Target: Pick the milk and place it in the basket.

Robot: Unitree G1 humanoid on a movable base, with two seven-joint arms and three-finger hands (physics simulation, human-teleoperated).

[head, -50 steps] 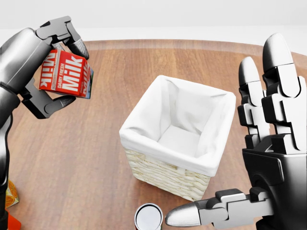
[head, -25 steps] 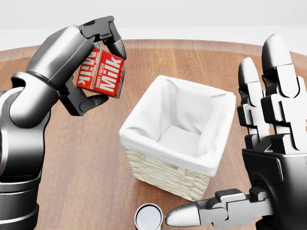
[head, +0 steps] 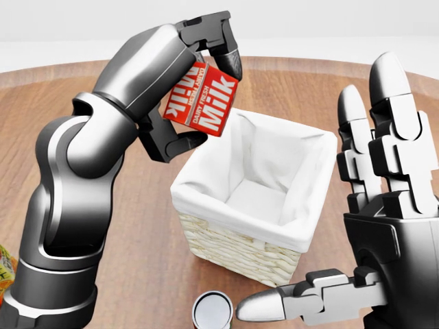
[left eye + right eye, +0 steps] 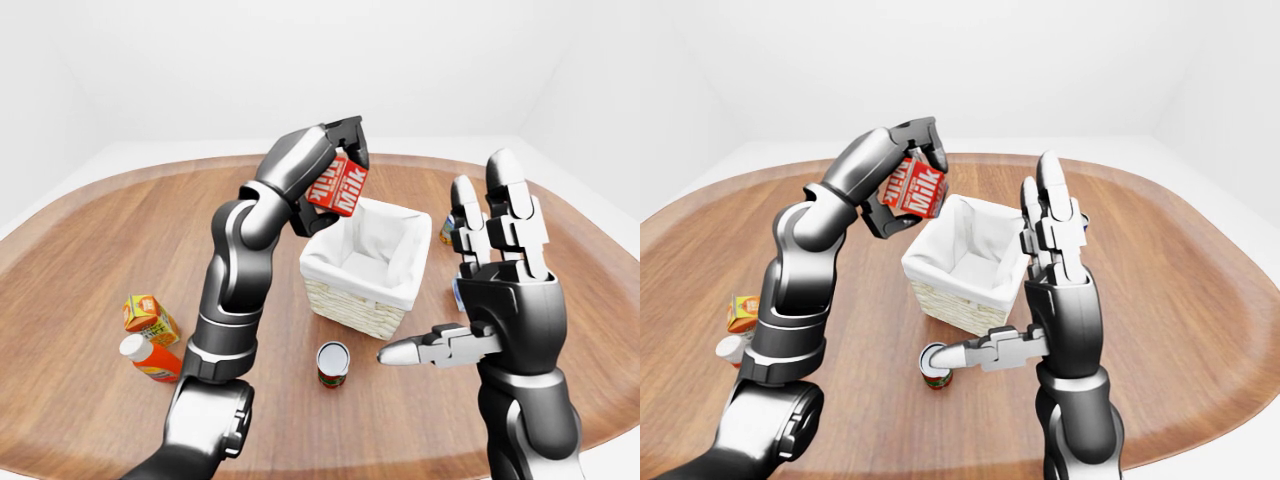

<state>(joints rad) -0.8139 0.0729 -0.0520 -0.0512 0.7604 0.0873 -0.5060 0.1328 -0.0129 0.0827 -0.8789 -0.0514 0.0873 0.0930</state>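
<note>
Red carton, white lettering: the milk (image 3: pixel 201 96) is being held up off the table (image 3: pixel 137 226) by the left hand (image 3: pixel 195 89), with the fingers clenched around it, upper digits over the top edge and the thumb pressing underneath. The carton is being carried tilted, its long axis slanting from roughly 1 o'clock down to 7 o'clock in the head view, so the "Milk" lettering is being read on a diagonal.

The bit that matters: the basket (image 3: pixel 236 247), wicker with a white cloth liner, is sitting at about 5 o'clock from the carton in the head view. The carton's lower corner looks like it's hanging just about over the basket's upper-left rim, not yet over the open middle. So the coming move is probably being set up as a short carry toward 4–5 o'clock and then a lowering, before anything gets let go. The tilt could catch the liner if it isn't straightened, just guessing.

The right hand (image 3: pixel 384 226) is being kept spread at 3 o'clock of the basket, fingers extended upward, thumb sticking out, nothing being gripped. It's farther from the basket, and the left is the one doing the work.

A can (image 3: pixel 212 310) is standing at 6 o'clock of the basket.
</note>
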